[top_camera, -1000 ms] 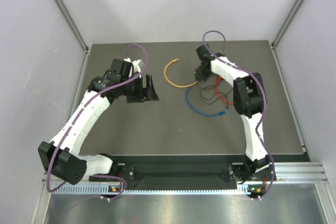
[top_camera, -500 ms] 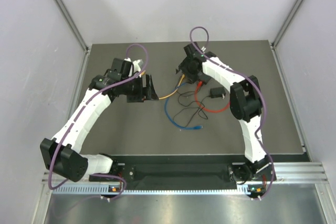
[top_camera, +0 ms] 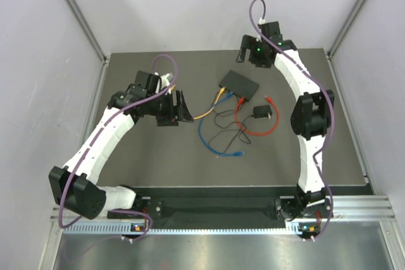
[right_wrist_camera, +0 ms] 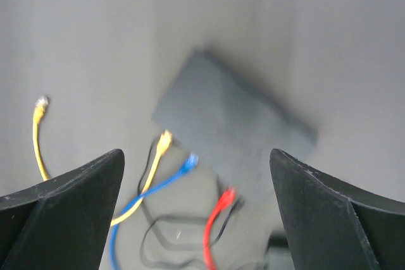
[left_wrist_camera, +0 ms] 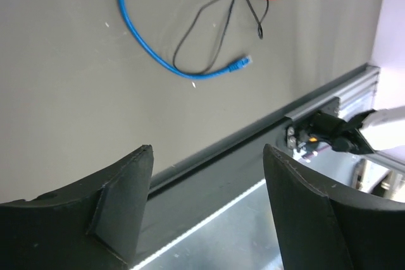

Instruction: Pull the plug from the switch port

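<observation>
The switch [top_camera: 239, 84] lies flat on the tabletop [top_camera: 152, 156], right of centre and toward the far side, turned at an angle. Along its near edge sit a yellow plug [right_wrist_camera: 164, 138], a blue plug [right_wrist_camera: 190, 161] and a red plug [right_wrist_camera: 226, 195]. The right wrist view is too blurred to tell how deep each one sits.

The right fingers [right_wrist_camera: 69, 207] are spread wide with nothing between them. They hang in the air just beyond the far right corner of the switch, not touching it. From the right wrist, the switch and its three plugs show through the gap between the fingers.

The left fingers [left_wrist_camera: 120, 200] are also spread and empty. They are well to the left of the switch, close to where the yellow cable [top_camera: 204, 114] trails off.

Near the switch, the blue cable [top_camera: 209, 143] loops to a loose end. A red cable [top_camera: 256, 132] curls around a small power adapter [top_camera: 261, 112], and a thin black wire [top_camera: 229, 132] lies tangled between the two cables.
</observation>
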{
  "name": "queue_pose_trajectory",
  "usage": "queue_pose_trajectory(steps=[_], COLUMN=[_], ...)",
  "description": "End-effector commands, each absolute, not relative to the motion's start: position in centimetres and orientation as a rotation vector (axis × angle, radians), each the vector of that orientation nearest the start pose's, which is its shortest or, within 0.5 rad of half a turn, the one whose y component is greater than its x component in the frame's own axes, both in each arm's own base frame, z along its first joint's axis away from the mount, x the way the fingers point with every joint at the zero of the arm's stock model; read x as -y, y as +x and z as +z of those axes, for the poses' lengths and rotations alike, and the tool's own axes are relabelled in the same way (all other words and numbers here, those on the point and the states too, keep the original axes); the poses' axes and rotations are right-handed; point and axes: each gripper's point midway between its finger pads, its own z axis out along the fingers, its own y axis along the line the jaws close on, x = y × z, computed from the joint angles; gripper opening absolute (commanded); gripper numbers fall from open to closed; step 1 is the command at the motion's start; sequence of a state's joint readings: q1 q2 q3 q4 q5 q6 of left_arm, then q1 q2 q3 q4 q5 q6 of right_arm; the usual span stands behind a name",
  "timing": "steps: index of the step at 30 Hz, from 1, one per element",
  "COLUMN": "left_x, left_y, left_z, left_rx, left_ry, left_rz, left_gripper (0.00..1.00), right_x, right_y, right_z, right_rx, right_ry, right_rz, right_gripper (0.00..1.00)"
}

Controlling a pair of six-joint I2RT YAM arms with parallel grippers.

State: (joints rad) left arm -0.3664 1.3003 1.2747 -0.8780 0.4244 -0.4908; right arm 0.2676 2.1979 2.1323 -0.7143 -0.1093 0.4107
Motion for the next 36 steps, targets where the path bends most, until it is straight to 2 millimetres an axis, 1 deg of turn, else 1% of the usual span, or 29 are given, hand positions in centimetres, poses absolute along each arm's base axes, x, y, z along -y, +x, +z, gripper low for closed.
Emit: queue_pose_trajectory(steps=[1, 2, 3, 4, 5, 7, 8, 9, 12, 13, 14, 15, 16, 18, 19, 21, 24, 26, 28, 32, 33, 35, 36], left_x=[20.3, 20.4, 20.6, 20.6, 20.5, 20.4, 20.3, 20.2, 19.8, 19.7, 19.5, 19.5, 19.5, 19.5, 19.5, 19.6, 19.7, 19.8, 19.8, 19.9, 19.9, 19.8, 19.9], left_y=[24.8, 24.5, 24.2, 24.1, 23.9, 23.6, 23.5, 23.4, 23.2, 23.1, 23.0, 23.0, 22.9, 22.7, 22.7, 22.7, 22.8, 22.7, 22.5, 22.1, 22.1, 21.8, 21.7], left_z=[22.7, 22.7, 22.7, 22.8, 22.9, 23.3, 23.8, 24.0, 24.8, 25.0, 25.1, 25.3, 25.2, 25.3, 25.2, 25.2, 25.4, 25.5, 25.4, 25.6, 25.7, 25.7, 25.7], left_rx=[-2.567, -2.574, -2.583, -2.583, -2.581, -2.577, -2.561, -2.554, -2.536, -2.534, -2.534, -2.53, -2.531, -2.532, -2.534, -2.539, -2.538, -2.536, -2.539, -2.536, -2.534, -2.534, -2.536], left_ry=[-0.019, -0.027, -0.049, -0.055, -0.065, -0.086, -0.089, -0.088, -0.094, -0.098, -0.102, -0.104, -0.106, -0.107, -0.107, -0.111, -0.109, -0.114, -0.117, -0.131, -0.132, -0.137, -0.142], left_rz=[-0.986, -1.003, -1.027, -1.033, -1.033, -1.035, -1.036, -1.034, -1.011, -1.001, -0.997, -0.999, -0.999, -1.004, -1.003, -1.009, -1.02, -1.028, -1.037, -1.056, -1.06, -1.069, -1.073], left_gripper=[0.74, 0.73, 0.72, 0.72, 0.72, 0.74, 0.75, 0.75, 0.76, 0.76, 0.76, 0.76, 0.76, 0.76, 0.76, 0.76, 0.76, 0.76, 0.76, 0.75, 0.75, 0.75, 0.75], right_x=[-17.9, -18.2, -17.5, -17.3, -17.3, -17.2, -17.1, -17.0, -16.8, -16.8, -16.8, -16.7, -16.6, -16.8, -16.5, -16.3, -16.1, -15.9, -15.2, -13.8, -13.4, -13.5, -13.3], right_y=[56.8, 57.4, 57.7, 57.9, 58.1, 58.3, 58.5, 58.6, 58.8, 58.6, 58.5, 58.3, 57.9, 57.4, 56.8, 55.9, 55.3, 54.5, 53.6, 53.5, 54.0, 54.4, 55.0], right_z=[16.6, 16.6, 16.1, 14.9, 14.7, 13.5, 13.3, 12.9, 11.9, 11.2, 10.8, 10.4, 9.5, 8.8, 7.9, 7.0, 6.7, 6.2, 5.5, 6.0, 6.4, 6.8, 6.9], right_rx=[-2.337, -2.314, -2.315, -2.333, -2.329, -2.342, -2.341, -2.347, -2.36, -2.375, -2.381, -2.392, -2.416, -2.441, -2.466, -2.493, -2.493, -2.513, -2.543, -2.513, -2.495, -2.485, -2.48], right_ry=[-0.064, -0.072, -0.055, -0.038, -0.043, -0.037, -0.034, -0.026, 0.006, 0.017, 0.023, 0.033, 0.044, 0.054, 0.066, 0.067, 0.045, 0.04, 0.052, 0.054, 0.044, 0.032, 0.031], right_rz=[0.555, 0.613, 0.624, 0.631, 0.65, 0.65, 0.65, 0.645, 0.65, 0.652, 0.668, 0.68, 0.688, 0.715, 0.712, 0.709, 0.7, 0.684, 0.659, 0.629, 0.617, 0.639, 0.652], right_gripper=[0.97, 0.97, 0.97, 0.97, 0.97, 0.94, 0.92, 0.87, 0.83, 0.81, 0.8, 0.74, 0.71, 0.64, 0.64, 0.63, 0.64, 0.64, 0.64, 0.65, 0.67, 0.7, 0.72])
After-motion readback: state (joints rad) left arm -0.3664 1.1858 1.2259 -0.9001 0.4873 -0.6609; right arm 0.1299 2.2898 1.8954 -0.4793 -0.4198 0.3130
